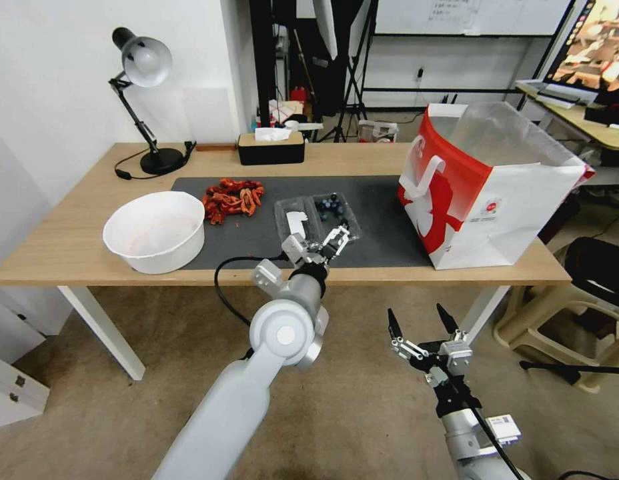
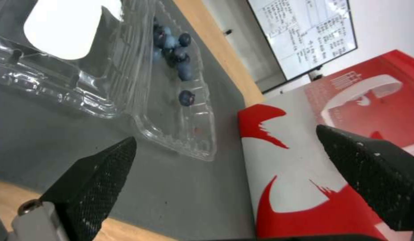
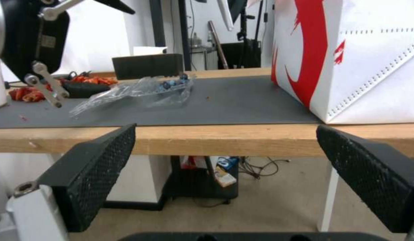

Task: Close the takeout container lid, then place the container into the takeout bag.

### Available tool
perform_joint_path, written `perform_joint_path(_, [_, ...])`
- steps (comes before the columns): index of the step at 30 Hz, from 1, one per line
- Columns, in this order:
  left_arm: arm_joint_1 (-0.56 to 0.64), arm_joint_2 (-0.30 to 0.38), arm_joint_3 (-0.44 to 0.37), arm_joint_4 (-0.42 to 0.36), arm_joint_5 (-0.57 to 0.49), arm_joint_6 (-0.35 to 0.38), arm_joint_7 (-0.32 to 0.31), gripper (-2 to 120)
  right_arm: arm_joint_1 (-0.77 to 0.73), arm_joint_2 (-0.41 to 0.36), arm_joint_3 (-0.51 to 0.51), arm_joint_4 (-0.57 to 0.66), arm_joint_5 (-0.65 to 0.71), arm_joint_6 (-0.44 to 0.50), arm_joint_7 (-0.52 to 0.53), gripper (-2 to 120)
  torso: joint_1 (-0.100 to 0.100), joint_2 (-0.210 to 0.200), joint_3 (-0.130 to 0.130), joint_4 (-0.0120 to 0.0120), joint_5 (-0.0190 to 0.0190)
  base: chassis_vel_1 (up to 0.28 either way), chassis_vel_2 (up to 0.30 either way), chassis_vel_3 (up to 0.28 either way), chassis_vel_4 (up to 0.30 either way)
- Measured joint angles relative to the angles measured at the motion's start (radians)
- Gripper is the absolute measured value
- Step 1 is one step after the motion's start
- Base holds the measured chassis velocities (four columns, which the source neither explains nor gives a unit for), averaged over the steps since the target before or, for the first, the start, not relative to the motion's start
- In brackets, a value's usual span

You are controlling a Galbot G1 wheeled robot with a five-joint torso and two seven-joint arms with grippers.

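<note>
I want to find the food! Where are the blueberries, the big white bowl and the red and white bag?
blueberries [image 2: 177, 55]: left wrist view, middle of the cluster.
white bowl [image 1: 164, 252]: head view, its outer wall.
takeout bag [image 1: 523, 207]: head view, its white front panel.

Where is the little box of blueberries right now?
The takeout container lies open on the dark mat, between the red crayfish pile and the takeout bag.

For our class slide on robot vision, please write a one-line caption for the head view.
Left gripper hovers open at the open takeout container, takeout bag standing alongside; right gripper waits in front of the table.
</note>
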Motion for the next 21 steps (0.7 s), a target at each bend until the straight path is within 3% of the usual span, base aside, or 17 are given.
perform_joint_path(21, [-0.02, 0.002, -0.015, 0.057, -0.013, 0.021, -0.019, 100, 0.014, 0.006, -0.001, -0.006, 0.002, 0.0, 0.002, 100, 0.0, 0.0, 0.0, 0.0, -0.0001, 0.0, 0.0, 0.0, 0.0])
